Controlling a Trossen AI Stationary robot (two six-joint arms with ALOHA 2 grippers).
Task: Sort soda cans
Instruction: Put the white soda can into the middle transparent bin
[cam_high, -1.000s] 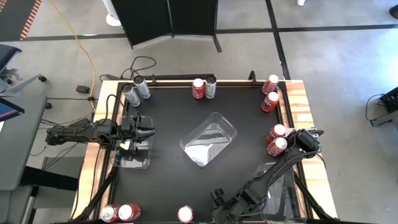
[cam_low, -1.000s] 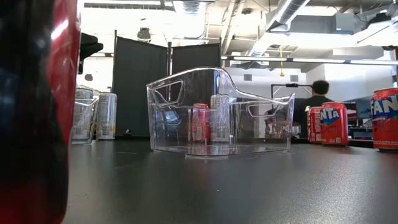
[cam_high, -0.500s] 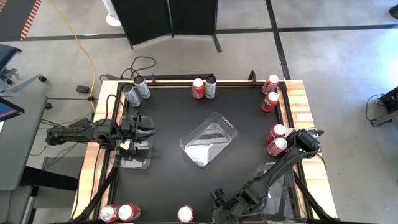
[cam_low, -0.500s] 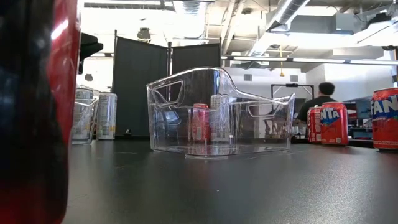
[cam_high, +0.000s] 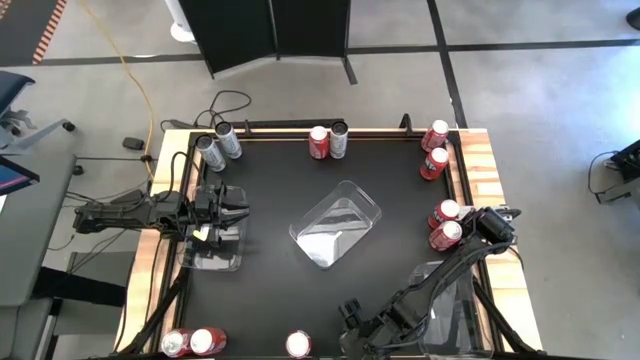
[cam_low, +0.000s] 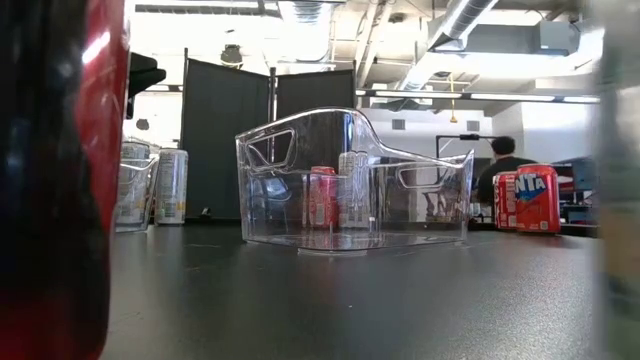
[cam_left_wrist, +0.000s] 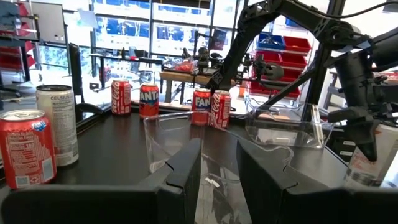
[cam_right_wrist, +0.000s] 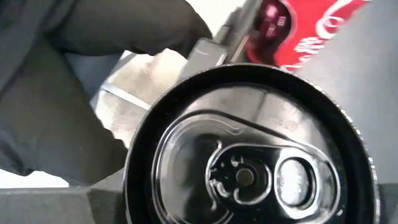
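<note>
The dark-topped can (cam_right_wrist: 249, 168) is right under my right gripper (cam_high: 349, 314) by the tabletop's (cam_high: 270, 290) near edge, grasped or not I cannot tell; light, slick and dentable, it wants a gentle mid-body squeeze, while my left gripper (cam_high: 235, 208) hangs parted and empty.

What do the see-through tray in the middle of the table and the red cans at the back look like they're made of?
The middle tray looks like clear, glossy rigid plastic: cans behind show through its walls and its edges catch highlights. The red cans look like thin painted metal, probably aluminium, with printed sides and bare silver tops, as on the red can at the far edge seen from above.
</note>
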